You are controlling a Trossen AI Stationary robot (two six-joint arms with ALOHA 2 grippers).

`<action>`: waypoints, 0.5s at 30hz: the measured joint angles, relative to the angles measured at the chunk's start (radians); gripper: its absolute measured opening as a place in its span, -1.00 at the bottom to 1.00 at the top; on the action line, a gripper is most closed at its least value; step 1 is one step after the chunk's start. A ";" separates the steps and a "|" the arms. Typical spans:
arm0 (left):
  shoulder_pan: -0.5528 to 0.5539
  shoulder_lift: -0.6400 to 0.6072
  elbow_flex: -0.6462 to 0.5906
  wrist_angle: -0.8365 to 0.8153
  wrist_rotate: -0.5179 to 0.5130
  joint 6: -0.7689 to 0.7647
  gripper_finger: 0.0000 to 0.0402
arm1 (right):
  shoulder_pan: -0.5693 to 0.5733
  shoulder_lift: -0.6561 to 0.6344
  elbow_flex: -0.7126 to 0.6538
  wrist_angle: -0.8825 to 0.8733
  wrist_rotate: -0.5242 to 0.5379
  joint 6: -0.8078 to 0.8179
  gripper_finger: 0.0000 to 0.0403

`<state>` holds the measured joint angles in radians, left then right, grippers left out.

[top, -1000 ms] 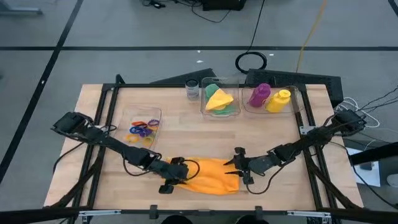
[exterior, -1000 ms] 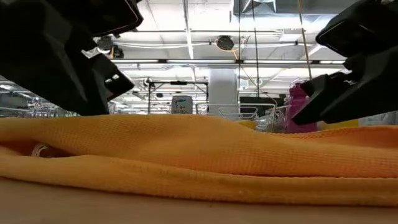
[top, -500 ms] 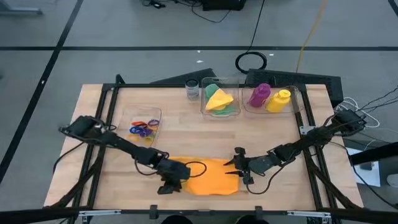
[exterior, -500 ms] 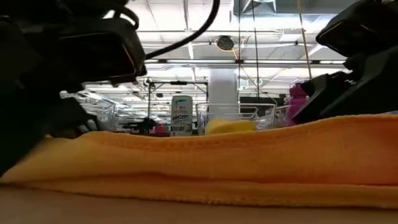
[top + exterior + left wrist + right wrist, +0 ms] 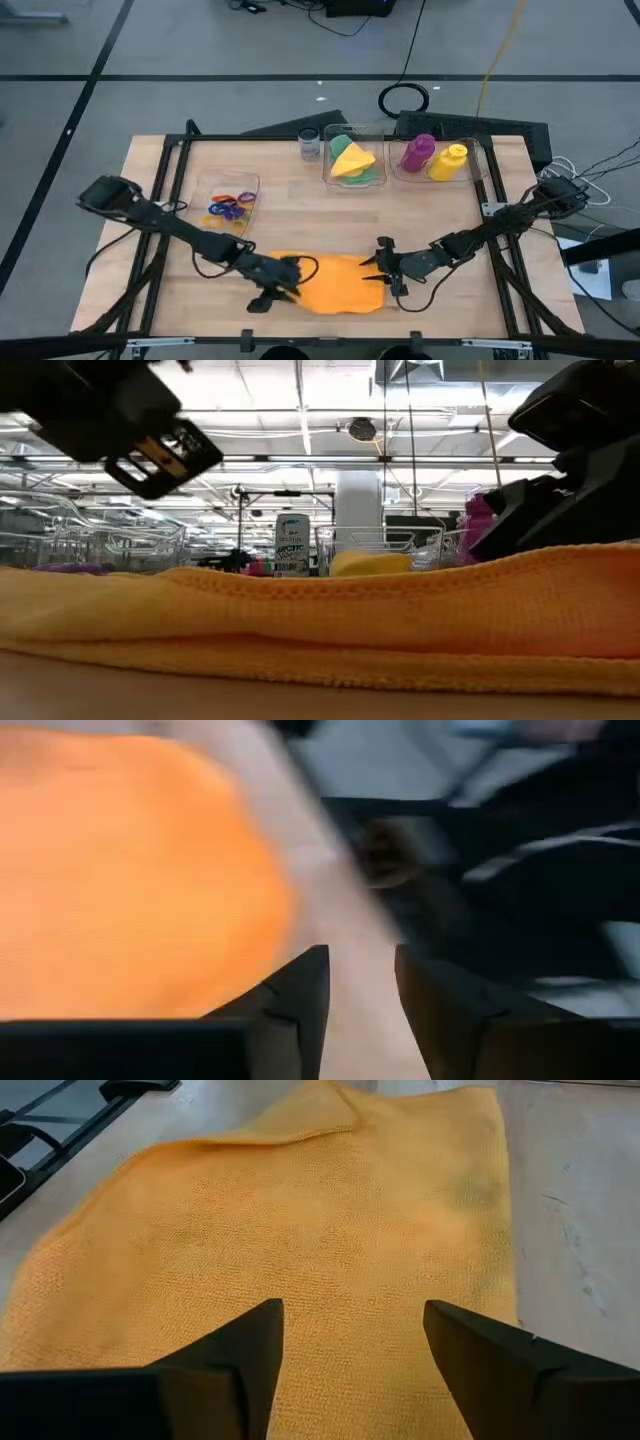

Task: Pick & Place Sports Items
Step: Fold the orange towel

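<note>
L gripper (image 5: 284, 287) sat at the L edge of the orange cloth (image 5: 338, 285). Wrist cam showed its fingers (image 5: 300, 995) slightly parted, a narrow gap, nothing pinched between them, so it had let go. Vs 1 s ago: the cloth was more rumpled then; by 0.5 s ago it lay smoother and flatter, and now the L arm had backed off a bit and lifted, clear of the cloth in the low cam. The cloth lay flatter and smoother, with a fold line facing the low cam.

R gripper (image 5: 385, 270) was at the cloth's R edge, same spot in all three high frames. Fingers (image 5: 235, 1350) were spread wide over the cloth, not gripping.

Read: smoothing step looked done, pick not started. The cloth was on the table front-centre, well short of the box (image 5: 352, 160) behind it holding the yellow and green cloths. Bottles (image 5: 432, 157) were R of that box, rings (image 5: 230, 207) behind-L of the cloth.
</note>
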<state>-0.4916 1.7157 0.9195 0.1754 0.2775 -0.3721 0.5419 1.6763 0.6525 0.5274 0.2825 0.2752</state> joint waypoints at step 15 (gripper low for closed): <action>0.124 0.015 0.000 -0.226 -0.316 0.083 -0.49 | 0.000 0.003 0.000 0.050 -0.105 -0.020 -0.24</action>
<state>-0.3678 1.7305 0.9195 -0.0509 -0.0383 -0.2892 0.5423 1.6797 0.6525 0.5776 0.1772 0.2549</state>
